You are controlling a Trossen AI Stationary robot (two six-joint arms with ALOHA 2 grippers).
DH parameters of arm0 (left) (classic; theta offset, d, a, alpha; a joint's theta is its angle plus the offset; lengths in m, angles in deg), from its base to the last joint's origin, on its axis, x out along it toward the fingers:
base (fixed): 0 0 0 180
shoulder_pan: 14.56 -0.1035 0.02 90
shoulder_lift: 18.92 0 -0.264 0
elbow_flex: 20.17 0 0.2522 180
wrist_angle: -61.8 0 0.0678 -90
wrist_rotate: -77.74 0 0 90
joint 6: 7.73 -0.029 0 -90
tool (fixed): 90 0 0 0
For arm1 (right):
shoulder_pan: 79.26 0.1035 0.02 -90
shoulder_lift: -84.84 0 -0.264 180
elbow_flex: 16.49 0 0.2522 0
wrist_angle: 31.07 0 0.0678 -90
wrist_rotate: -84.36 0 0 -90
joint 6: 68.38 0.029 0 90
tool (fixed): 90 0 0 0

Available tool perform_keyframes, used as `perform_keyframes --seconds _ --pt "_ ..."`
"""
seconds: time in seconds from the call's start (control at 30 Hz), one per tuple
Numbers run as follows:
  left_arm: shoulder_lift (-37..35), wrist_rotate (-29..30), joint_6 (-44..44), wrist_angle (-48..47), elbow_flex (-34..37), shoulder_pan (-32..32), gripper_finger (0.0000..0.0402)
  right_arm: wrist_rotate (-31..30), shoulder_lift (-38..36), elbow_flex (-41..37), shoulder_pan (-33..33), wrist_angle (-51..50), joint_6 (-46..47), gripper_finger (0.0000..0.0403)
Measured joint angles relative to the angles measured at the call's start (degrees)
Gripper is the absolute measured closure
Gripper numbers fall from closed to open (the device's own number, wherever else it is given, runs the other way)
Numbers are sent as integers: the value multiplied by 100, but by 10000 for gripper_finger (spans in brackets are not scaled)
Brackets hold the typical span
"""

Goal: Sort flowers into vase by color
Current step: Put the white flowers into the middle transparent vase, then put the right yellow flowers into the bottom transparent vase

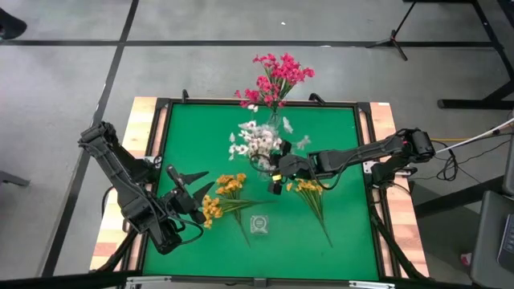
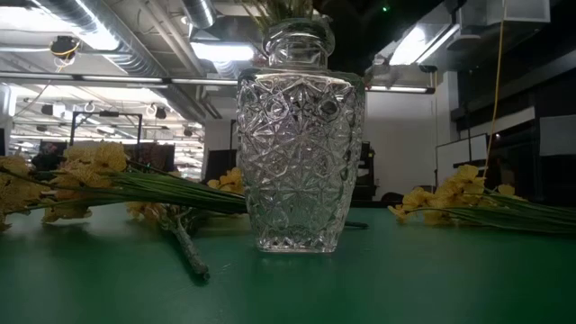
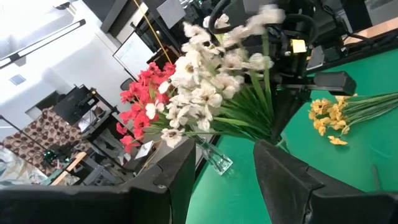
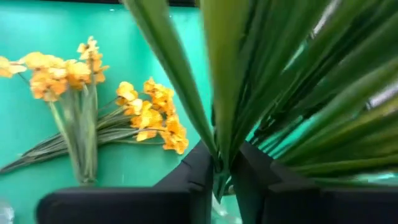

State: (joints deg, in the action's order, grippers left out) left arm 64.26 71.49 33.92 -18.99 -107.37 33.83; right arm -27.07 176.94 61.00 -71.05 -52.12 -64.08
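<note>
White flowers (image 1: 255, 143) stand bunched in a cut-glass vase (image 2: 301, 135) at the table's middle. Behind them, pink flowers (image 1: 279, 74) stand in a slim clear vase (image 3: 219, 162) at the far edge. Three yellow sprigs (image 1: 229, 186) lie flat on the green mat: two near my left gripper (image 1: 210, 210) and one at the right (image 1: 309, 193). My right gripper (image 1: 277, 170) reaches in from the right to the white bunch, shut on one of its green stems (image 4: 216, 155). My left gripper (image 1: 207, 180) hovers open at the near left, pointing at the vases, with nothing between its fingers (image 3: 180, 180). My right gripper pinches a green stem of the white bunch (image 4: 215, 163) between its two fingers. It comes from the table's right, slanting downward. The stem runs upright through the narrow gap, among the bunch's other leaves. Its lower end and the vase mouth are hidden by the fingers.
An empty cut-glass vase stands on the mat near the front edge, between the yellow sprigs. Wooden table borders (image 1: 152, 120) frame the green mat (image 1: 337, 136). Bare mat lies at the far left and far right.
</note>
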Motion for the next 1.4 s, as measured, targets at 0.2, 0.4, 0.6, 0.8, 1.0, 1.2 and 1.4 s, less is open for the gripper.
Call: perform_keyframes --seconds 0.2,0.4,0.6,0.8,1.0,1.2,1.4 --pt "0 2 0 -2 -1 1 243 20 -2 104 0 -60 33 281" --pt "0 17 0 0 -1 0 243 20 -8 445 2 -688 37 231" --pt "0 78 0 -1 -1 0 243 209 -11 905 2 -1630 41 225" --pt "0 84 0 -2 -1 0 243 466 -29 1170 4 -2316 121 225" --pt "0 99 22 0 0 2 243 500 -58 1567 68 -3198 172 226" --pt "0 -41 24 0 -1 0 243 556 -117 2196 241 -4537 417 226" --pt "0 -144 26 81 -1 48 243 407 -254 2754 514 -5624 851 226"
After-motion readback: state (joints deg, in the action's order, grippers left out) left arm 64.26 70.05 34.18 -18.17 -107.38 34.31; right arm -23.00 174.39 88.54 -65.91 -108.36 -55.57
